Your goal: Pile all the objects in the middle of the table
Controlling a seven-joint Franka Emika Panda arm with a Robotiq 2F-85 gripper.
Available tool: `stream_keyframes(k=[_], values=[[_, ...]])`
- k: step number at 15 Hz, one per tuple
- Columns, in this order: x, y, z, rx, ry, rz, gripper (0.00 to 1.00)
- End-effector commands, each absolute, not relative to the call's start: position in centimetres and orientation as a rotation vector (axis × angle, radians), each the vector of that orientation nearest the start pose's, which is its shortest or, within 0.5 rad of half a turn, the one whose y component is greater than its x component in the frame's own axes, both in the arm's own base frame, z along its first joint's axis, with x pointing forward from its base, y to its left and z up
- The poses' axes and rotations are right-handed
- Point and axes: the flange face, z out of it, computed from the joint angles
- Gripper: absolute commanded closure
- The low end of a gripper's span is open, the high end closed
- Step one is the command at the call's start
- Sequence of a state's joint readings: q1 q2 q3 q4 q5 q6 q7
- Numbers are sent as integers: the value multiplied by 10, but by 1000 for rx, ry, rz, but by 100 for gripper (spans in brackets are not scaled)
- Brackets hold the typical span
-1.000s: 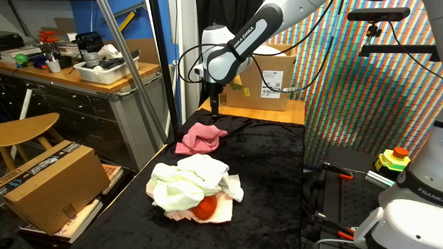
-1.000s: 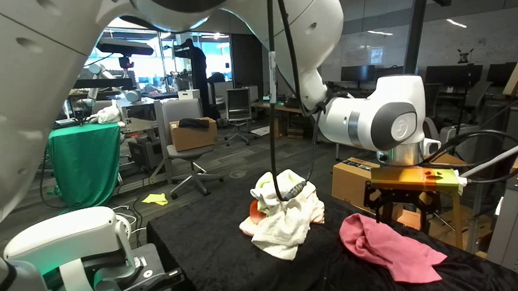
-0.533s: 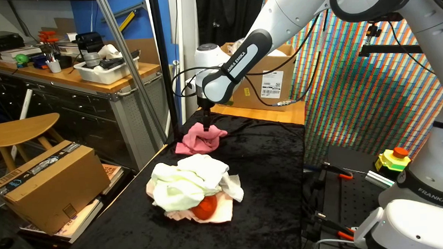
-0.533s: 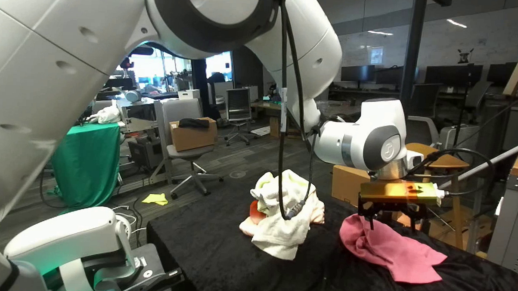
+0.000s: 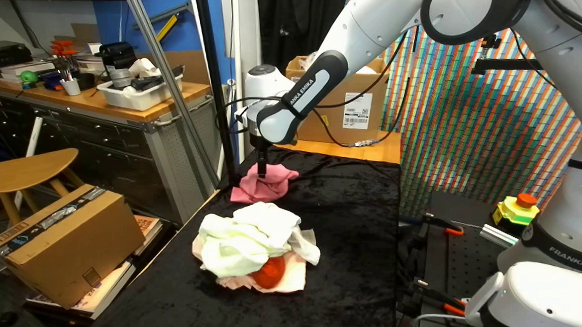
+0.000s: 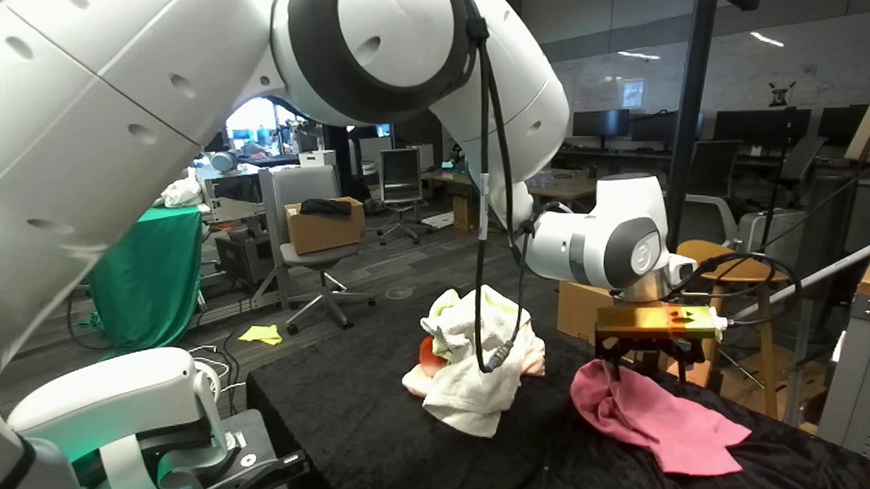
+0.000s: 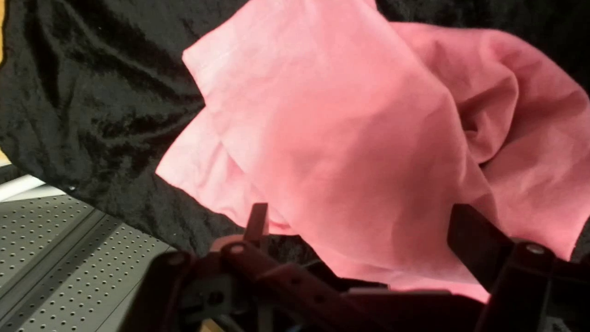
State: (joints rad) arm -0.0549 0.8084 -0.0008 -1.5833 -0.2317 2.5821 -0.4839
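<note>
We've got the gripper point(image 6: 649, 376) at the pink cloth point(image 7: 332, 115), jaws spread wide: released, fabric loose below. Wrist view: the fingers point(image 7: 477, 246) straddle a stretch of that cloth, the right-hand one over its folds, the left-hand one overlapping its edge. We can't tell if either tip touches. The pink cloth lies crumpled on the black-covered table point(image 5: 347, 280), toward the far end in an exterior view, near the pile but apart from it. The pile sits roughly mid-table: pale green-white cloth point(image 5: 247, 235) bunched on top, peach cloth point(image 5: 294, 273) spread under and sticking out, red object point(image 5: 268, 274) partly tucked between them. Whether the top is one piece or two, we can't tell; same for what the red object is. Arm point(image 5: 373, 19) extends over the table in both exterior views, and a black cable point(image 6: 479, 289) with a connector hangs across our line to the pile. Around the table we see a taped cardboard box point(image 5: 71, 245) on books point(image 5: 103, 295), a tall cardboard box point(image 5: 336, 121) on light wood point(image 5: 390, 151) past the black area, and a red-and-yellow button point(image 5: 516, 209) near the arm's base. Farther off: a green drape point(image 6: 148, 278) hanging down, a yellow rag point(image 6: 261, 334) on the floor.
</note>
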Motion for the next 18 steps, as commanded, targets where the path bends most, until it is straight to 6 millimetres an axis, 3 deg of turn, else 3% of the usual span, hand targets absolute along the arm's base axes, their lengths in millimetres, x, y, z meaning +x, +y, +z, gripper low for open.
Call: stream_keyframes(k=[1,5,12,18], values=[[725,-35,178,-3178,-985,-246,0],[716,-29,180,-3130,-997,-161,0],[709,-1,175,-3090,-1020,-104,0],[709,-4,170,-3087,-1020,-69,0]])
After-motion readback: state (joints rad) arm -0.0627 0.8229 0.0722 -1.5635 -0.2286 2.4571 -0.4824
